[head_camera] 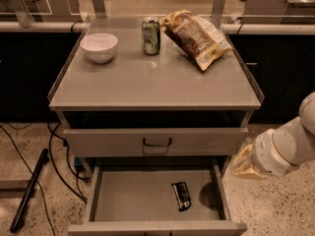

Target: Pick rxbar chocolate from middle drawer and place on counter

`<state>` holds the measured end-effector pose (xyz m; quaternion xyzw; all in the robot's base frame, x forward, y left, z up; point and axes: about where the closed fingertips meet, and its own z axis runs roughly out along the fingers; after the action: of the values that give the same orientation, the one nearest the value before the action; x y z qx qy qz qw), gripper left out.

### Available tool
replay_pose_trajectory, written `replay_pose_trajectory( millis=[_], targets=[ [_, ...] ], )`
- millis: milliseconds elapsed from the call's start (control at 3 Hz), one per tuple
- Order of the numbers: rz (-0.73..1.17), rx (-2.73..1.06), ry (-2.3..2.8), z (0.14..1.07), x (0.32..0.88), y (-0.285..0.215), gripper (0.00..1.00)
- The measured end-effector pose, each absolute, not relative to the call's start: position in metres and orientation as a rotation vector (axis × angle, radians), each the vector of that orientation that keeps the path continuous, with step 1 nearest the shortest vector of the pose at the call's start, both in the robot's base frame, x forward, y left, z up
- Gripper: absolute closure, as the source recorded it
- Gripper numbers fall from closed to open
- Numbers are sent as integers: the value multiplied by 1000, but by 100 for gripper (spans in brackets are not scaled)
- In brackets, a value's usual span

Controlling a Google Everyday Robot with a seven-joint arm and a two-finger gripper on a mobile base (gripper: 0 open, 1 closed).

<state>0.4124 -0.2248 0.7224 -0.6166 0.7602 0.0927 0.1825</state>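
The hand (pixel 244 164) hangs at the right of the cabinet, outside the open drawer (pixel 133 196) and level with the gap above it. It is a tan, knobbly shape at the end of a smooth, rounded white arm (pixel 288 147). Whether it is open or closed cannot be told, and it holds nothing that can be seen.

The bar (pixel 181 195), a small flat rectangle in a glossy black wrapper with pale print, lies below the hand and to its left in the view. It rests on the drawer's plain matte grey metal floor, near the right wall but apart from it.

Level with the hand, further left, is a closed grey drawer front (pixel 113 142) with a dark curved handle (pixel 157 142).

Above the hand is the desk (pixel 147 85), a smooth grey slab with raised side lips. At its far edge stand a round white bowl (pixel 99 47), a green cylindrical can (pixel 151 36) and a crinkled tan-and-brown bag (pixel 196 37), lying tilted.
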Motion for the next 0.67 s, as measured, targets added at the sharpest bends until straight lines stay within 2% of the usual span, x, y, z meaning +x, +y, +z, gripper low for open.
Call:
replay_pose_trajectory(
  millis=[667],
  targets=[
    [253,-1771,2040,685,417,-225,100]
  ],
)
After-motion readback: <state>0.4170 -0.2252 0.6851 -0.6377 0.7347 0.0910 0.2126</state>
